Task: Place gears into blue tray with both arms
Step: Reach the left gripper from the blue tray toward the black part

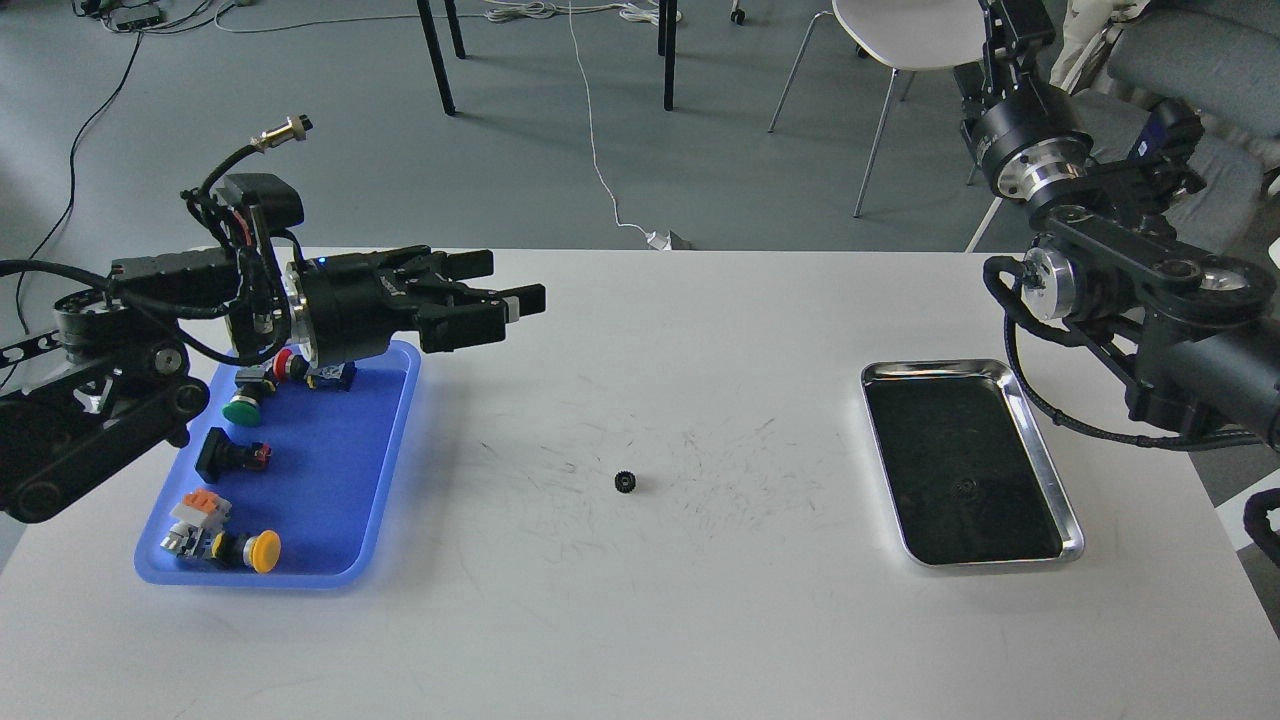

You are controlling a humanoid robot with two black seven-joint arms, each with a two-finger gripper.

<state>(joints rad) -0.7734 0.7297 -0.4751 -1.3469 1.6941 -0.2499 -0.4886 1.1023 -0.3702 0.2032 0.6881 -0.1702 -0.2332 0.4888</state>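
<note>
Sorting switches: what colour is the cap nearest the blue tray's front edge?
Yellow, clearest in the head view.

The left arm [150,340] reaches in level from the left, its gripper [505,290] parted and empty, while the right arm [1150,300] folds upward, its gripper [1010,20] raised at the frame's top edge, fingers indistinct.

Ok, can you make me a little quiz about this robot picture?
1. True or false: the gear lies inside the blue tray.
2. Which gripper is over the table: A left, or B right?
3. Fill in: the steel tray sits on the table's ____ side.

Key: 1 false, it lies on the bare table. 2 A. 3 right.
</note>
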